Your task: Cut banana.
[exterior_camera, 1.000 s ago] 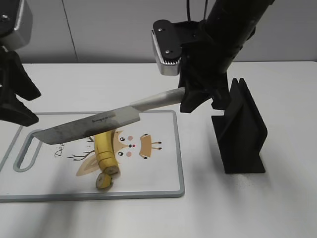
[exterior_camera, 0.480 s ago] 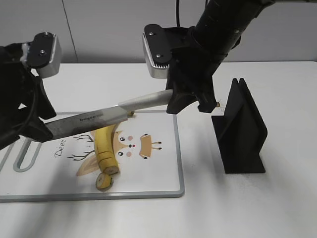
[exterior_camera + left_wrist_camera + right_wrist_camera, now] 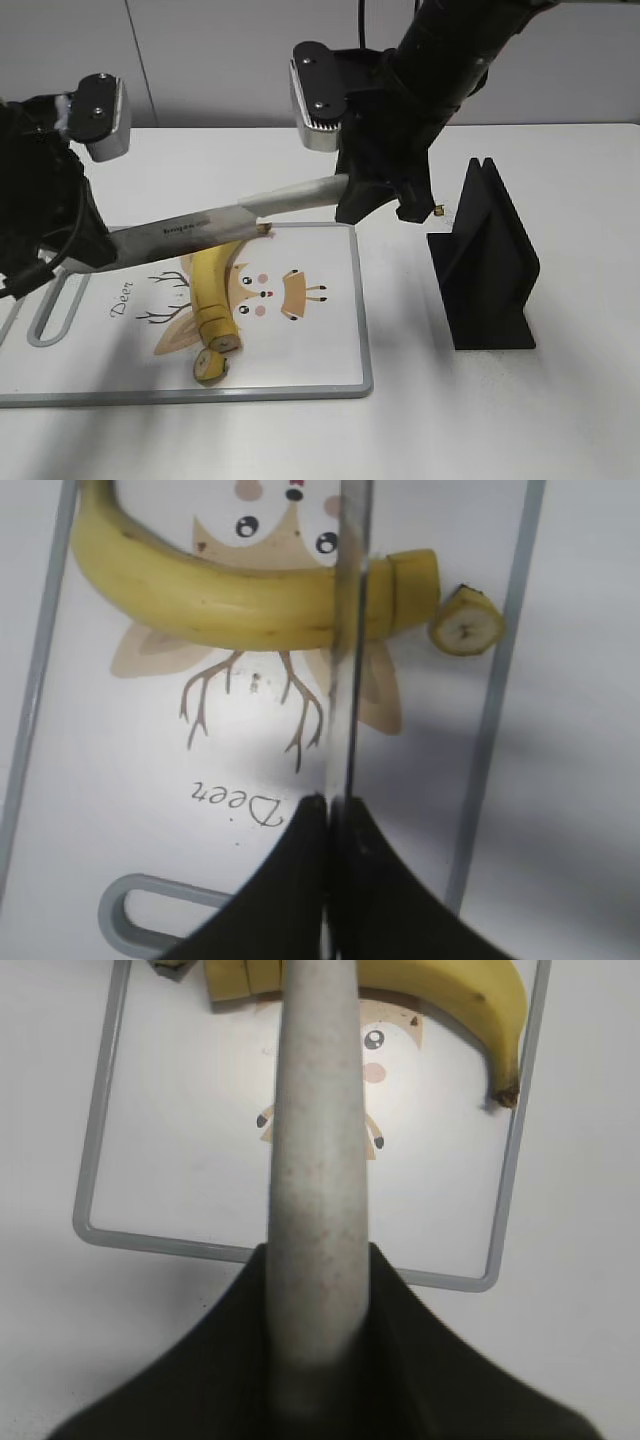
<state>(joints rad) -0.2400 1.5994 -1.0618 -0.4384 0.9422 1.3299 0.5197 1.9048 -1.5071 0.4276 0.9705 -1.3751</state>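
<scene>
The banana (image 3: 208, 285) lies on the cutting board (image 3: 330, 350), dark stem toward the back and cut end toward the front, with slice lines near that end. A small severed end piece (image 3: 210, 366) lies just in front of it. A knife (image 3: 190, 232) with a grey handle hangs across and above the banana. My right gripper (image 3: 365, 200) is shut on the handle (image 3: 312, 1210). My left gripper (image 3: 85, 255) is shut on the blade tip (image 3: 345, 730). In the left wrist view the blade crosses the banana (image 3: 220, 595) near its cut end, beside the end piece (image 3: 466, 630).
A black knife stand (image 3: 490, 270) stands on the white table to the right of the board. The board has a grey rim (image 3: 300, 1252) and a handle slot (image 3: 55, 310) at its left end, with a deer drawing under the banana.
My left arm has come in from the far left and its gripper has closed on the blade tip. The knife has shifted slightly left. The banana and end piece have not moved.
</scene>
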